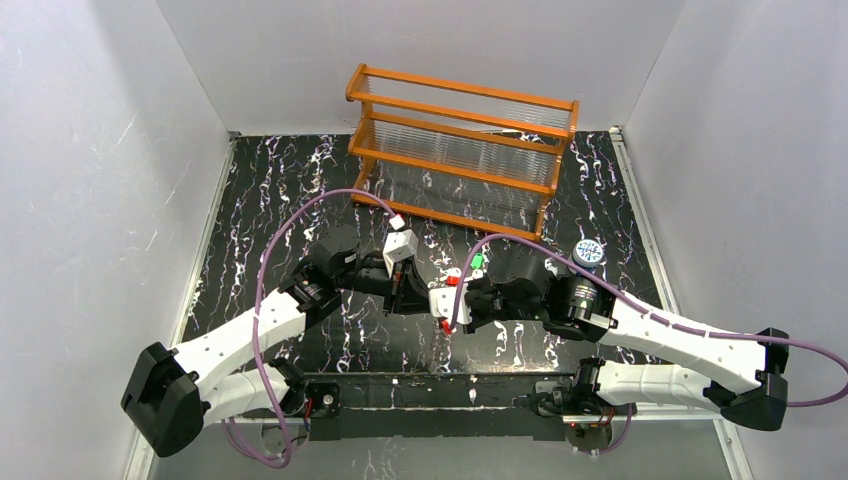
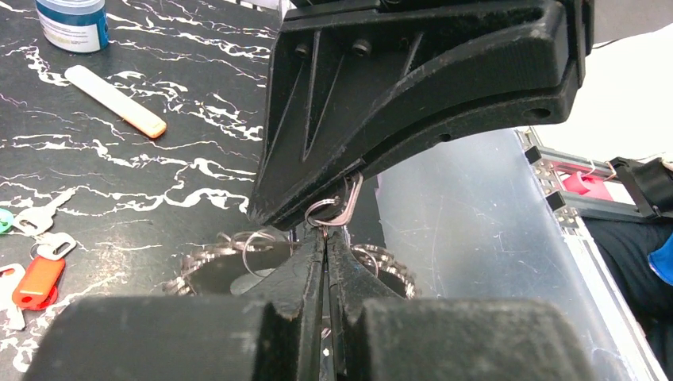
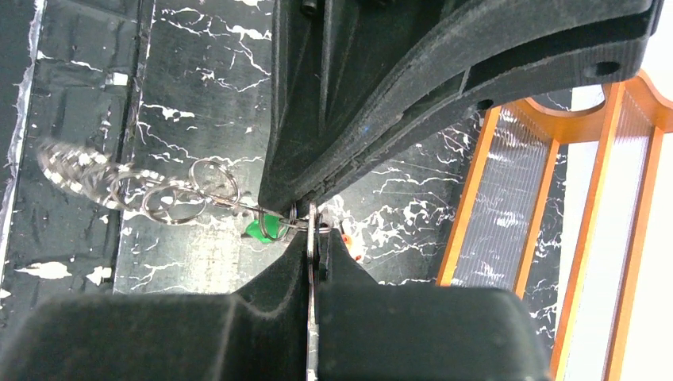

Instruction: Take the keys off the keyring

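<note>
Where the two arms meet tip to tip over the middle of the table, the left gripper (image 2: 325, 238) has its fingers pressed together, with a small split ring (image 2: 321, 213) caught at their very tips. Facing it, the right gripper (image 3: 311, 238) is likewise closed. A thin silvery strip (image 3: 309, 317), seen edge-on, runs down between its fingers, though whether that is a key blade cannot be told.

On the table well below those tips sits a green-headed key (image 3: 266, 228). From the tips a string of small wire rings (image 3: 171, 194) leads off to the left towards the keyring (image 2: 202, 258), which is blurred in the right wrist view. From the left wrist, the keyring's toothed dark edge shows just beneath the left fingertips, on both sides of them. Whether it rests on the table (image 1: 250, 200) or hangs is unclear.

Further out, well apart from the keyring, loose keys (image 2: 38, 282) lie on the black marbled surface — one with a red-orange head, and beside it a silvery key (image 2: 40, 216). Beyond them lie a clear tube with an orange cap (image 2: 115, 99) and a small blue jar (image 2: 73, 20). At the far edge of the table stands an orange wooden rack (image 1: 460, 150).
</note>
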You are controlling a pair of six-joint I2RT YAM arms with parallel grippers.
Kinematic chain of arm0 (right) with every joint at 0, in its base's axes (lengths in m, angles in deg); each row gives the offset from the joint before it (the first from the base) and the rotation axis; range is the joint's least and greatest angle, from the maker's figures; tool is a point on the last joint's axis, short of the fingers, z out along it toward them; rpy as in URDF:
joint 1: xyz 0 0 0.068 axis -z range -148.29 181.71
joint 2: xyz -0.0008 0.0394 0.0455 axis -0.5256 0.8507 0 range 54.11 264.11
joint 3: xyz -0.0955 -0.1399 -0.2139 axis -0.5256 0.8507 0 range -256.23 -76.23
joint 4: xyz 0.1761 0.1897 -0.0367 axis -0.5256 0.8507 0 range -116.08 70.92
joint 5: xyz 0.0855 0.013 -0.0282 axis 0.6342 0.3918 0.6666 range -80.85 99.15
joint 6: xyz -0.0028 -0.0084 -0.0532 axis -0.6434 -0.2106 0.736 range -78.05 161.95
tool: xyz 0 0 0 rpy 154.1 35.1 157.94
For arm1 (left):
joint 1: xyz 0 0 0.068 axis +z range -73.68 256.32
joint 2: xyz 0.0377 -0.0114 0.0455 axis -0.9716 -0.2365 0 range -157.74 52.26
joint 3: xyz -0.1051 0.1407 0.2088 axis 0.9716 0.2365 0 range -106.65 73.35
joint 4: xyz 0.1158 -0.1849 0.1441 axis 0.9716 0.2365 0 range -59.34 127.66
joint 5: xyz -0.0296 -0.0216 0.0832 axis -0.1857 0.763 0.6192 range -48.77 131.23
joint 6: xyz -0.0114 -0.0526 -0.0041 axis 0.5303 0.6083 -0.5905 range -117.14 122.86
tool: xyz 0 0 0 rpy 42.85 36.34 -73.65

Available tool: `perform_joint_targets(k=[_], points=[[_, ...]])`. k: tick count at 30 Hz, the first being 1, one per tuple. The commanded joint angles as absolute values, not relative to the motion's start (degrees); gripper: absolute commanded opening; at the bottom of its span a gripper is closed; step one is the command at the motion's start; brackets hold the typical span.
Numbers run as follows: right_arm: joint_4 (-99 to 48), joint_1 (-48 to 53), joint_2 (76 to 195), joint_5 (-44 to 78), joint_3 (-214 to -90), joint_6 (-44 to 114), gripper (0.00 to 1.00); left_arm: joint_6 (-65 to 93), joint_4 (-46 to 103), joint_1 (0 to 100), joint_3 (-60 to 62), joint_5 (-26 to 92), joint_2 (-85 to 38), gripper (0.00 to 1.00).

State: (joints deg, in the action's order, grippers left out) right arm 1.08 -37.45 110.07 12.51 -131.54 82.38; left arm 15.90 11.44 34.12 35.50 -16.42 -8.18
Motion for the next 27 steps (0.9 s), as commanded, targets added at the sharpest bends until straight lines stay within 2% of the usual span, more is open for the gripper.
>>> perform_joint_targets(k=[1, 12, 19, 27], points=[[-0.43, -37.71, 108.41, 9.49, -132.53, 80.64, 0.01, 14.30, 14.87, 33.78, 35.47, -18.15, -7.11, 0.00], [2.76, -37.70, 107.97, 6.87, -131.85, 77.53, 0.01, 15.54, 14.02, 33.78, 35.48, -16.36, -5.25, 0.00], [4.38, -37.72, 109.08, 8.80, -132.18, 76.49, 0.01, 18.86, 10.81, 33.83, 37.61, -8.84, -3.00, 0.00], [3.10, -37.64, 110.91, 6.38, -129.06, 78.36, 0.01, 21.96, 10.15, 33.61, 40.79, -0.41, -5.73, 0.00]])
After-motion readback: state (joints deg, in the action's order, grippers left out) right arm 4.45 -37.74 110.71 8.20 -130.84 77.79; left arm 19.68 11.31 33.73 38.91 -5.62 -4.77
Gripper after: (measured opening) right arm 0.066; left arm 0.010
